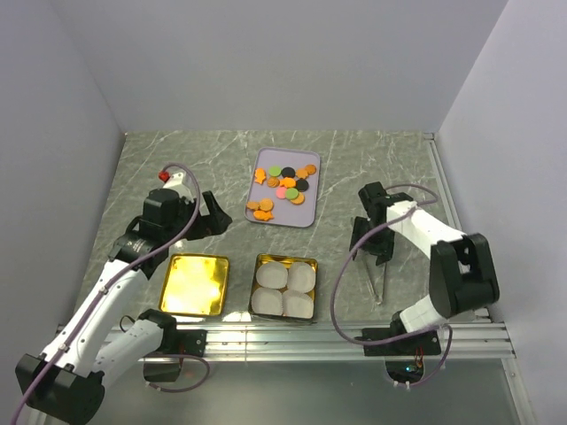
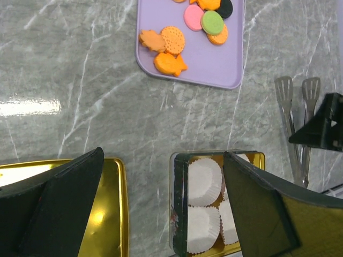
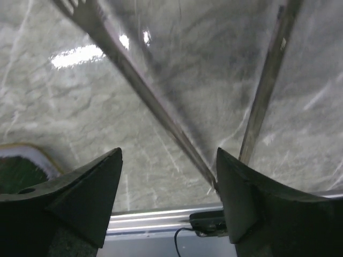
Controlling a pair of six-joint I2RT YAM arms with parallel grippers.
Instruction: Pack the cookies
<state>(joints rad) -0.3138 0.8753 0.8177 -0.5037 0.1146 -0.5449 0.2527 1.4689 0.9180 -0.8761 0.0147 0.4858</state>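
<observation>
cookies (image 2: 193, 17) partly cut off (left wrist view), tongs (image 3: 144, 97) blurred, ends cropped

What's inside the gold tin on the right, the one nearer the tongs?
The gold tin holds four white paper cups in a two-by-two block, all empty seen from above; the cookies lie elsewhere. The cups cover the tin's floor, which cannot be seen.

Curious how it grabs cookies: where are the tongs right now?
Top view: the tongs lie on the right, just under the right gripper, right of the paper-cup tin.
</observation>
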